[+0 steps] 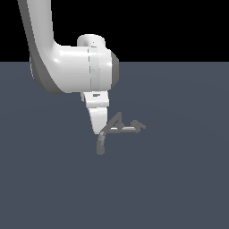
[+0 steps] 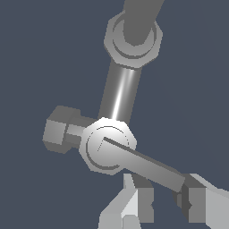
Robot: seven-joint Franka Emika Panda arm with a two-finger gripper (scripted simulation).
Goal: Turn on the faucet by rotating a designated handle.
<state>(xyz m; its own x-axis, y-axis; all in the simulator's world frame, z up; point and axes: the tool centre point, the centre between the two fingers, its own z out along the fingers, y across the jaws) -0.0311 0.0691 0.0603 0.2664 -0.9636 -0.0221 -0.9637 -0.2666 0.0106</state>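
The small grey-brown faucet stands on the dark floor, its curved spout pointing down on the exterior view's left. My white gripper comes down onto that spout end and covers the handle there. In the wrist view the handle is a straight lever running out from a round hub. Its tip lies between my fingertips, which are apart. The gripper is open around the tip, and I cannot tell whether a pad touches it. The crossbar runs away from the hub.
A bent chevron lever sits at the crossbar's far end on the exterior view's right, and a triangular piece rises from the middle. The white arm hangs above the faucet. Flat dark floor surrounds everything.
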